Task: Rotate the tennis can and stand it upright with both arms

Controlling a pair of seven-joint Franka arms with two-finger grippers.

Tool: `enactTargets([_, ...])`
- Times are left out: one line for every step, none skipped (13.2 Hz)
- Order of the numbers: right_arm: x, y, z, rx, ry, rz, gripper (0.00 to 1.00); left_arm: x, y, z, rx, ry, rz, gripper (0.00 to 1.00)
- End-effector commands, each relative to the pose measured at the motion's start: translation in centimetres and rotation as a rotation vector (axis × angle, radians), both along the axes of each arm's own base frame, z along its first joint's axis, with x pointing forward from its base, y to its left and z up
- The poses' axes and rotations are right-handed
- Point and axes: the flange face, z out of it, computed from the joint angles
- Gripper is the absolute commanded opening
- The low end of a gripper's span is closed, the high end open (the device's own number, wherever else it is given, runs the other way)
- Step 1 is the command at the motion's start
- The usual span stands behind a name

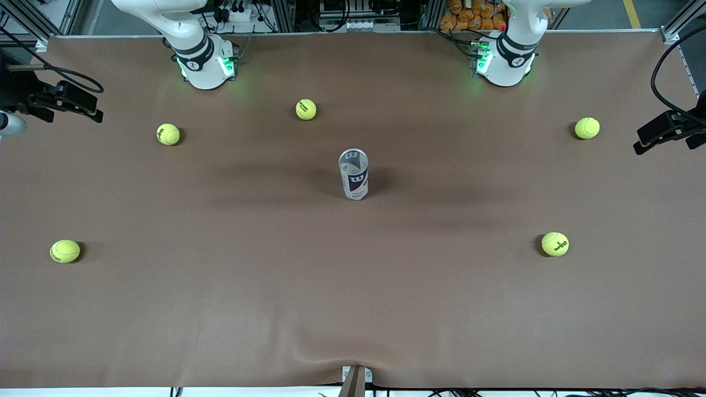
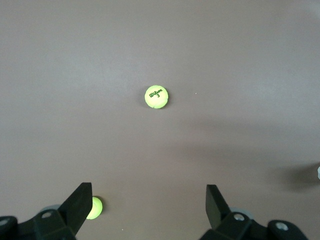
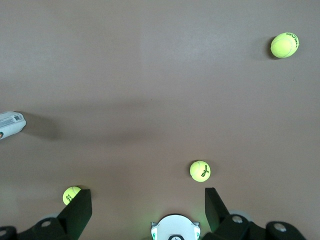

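The left gripper point(image 2: 146, 205) hung high over the brown table point(image 2: 150, 45) with its black fingers point(image 2: 80, 202) spread wide and nothing between them. The right gripper point(image 3: 147, 206) was the same, fingers point(image 3: 79, 206) released and empty, raised above its own arm's green-lit base point(image 3: 175, 229). Both arms were waiting, folded back at their bases; the front camera caught only the lower part of the right arm point(image 1: 187, 38) and of the left arm point(image 1: 515, 44), and the two grippers at the picture's side edges.

The left wrist camera looked down on one tennis ball point(image 2: 156, 97) with dark lettering and a second ball point(image 2: 93, 208) partly hidden by a finger; just a sliver of something pale sat at the edge of that picture. The right wrist camera saw three balls and, at the edge, part of the tennis can point(image 3: 11, 125).

Only the front view showed the tennis can point(image 1: 353, 174) whole. It stood upright in the middle of the table, between the two arms' ends, its long axis vertical, the silver-rimmed open mouth facing up and the dark-blue and white label toward the front camera. Five balls lay scattered well apart around it, none touching it; the closest ball point(image 1: 305, 109) lay farther from the front camera, toward the right arm's base.
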Motion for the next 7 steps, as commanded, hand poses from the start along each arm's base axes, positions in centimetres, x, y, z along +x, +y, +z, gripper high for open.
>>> enactTargets([-0.01,0.31,-0.01,-0.005,0.002,-0.006,1.00,-0.05,-0.15,-0.03,-0.006,-0.003,-0.022,1.00])
enactTargets([-0.01,0.31,-0.01,-0.005,0.002,-0.006,1.00,-0.05,-0.15,-0.03,-0.006,-0.003,-0.022,1.00])
enactTargets([-0.01,0.31,-0.01,-0.005,0.002,-0.006,1.00,0.00,-0.15,-0.04,-0.006,-0.003,-0.025,1.00])
enactTargets([-0.01,0.31,-0.01,-0.005,0.002,-0.006,1.00,0.00,-0.15,-0.04,-0.006,-0.003,-0.027,1.00])
enactTargets([-0.01,0.31,-0.01,-0.005,0.002,-0.006,1.00,0.04,-0.17,-0.20,-0.008,0.000,-0.024,1.00])
enactTargets([-0.01,0.31,-0.01,-0.005,0.002,-0.006,1.00,0.03,-0.19,-0.22,-0.010,0.002,-0.010,1.00])
enactTargets([-0.01,0.31,-0.01,-0.005,0.002,-0.006,1.00,-0.03,-0.18,-0.15,-0.010,0.001,0.003,1.00])
